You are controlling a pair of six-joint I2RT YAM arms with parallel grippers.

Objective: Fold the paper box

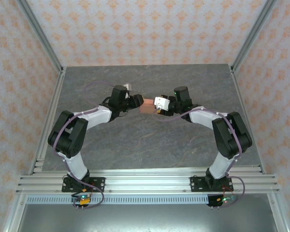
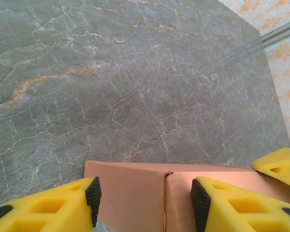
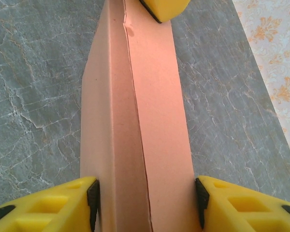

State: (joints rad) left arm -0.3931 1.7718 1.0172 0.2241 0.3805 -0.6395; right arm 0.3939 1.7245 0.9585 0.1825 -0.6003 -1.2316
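The paper box (image 1: 147, 105) is salmon-orange card, held up between my two arms over the middle of the table. In the right wrist view the paper box (image 3: 154, 121) runs away from the camera with a crease along it. My right gripper (image 3: 147, 205) is part open at its near end, both pads against its sides. In the left wrist view the paper box (image 2: 130, 191) shows two faces meeting at a creased corner. My left gripper (image 2: 142, 195) is closed on the paper box with its fingers against the sides. My right gripper's fingers (image 2: 280, 166) show at the right edge there.
The grey marbled table (image 1: 150, 140) lies under both arms. Aluminium frame posts (image 1: 43, 36) and patterned walls bound it at the back and sides. A rail (image 1: 145, 181) crosses the near edge at the arm bases.
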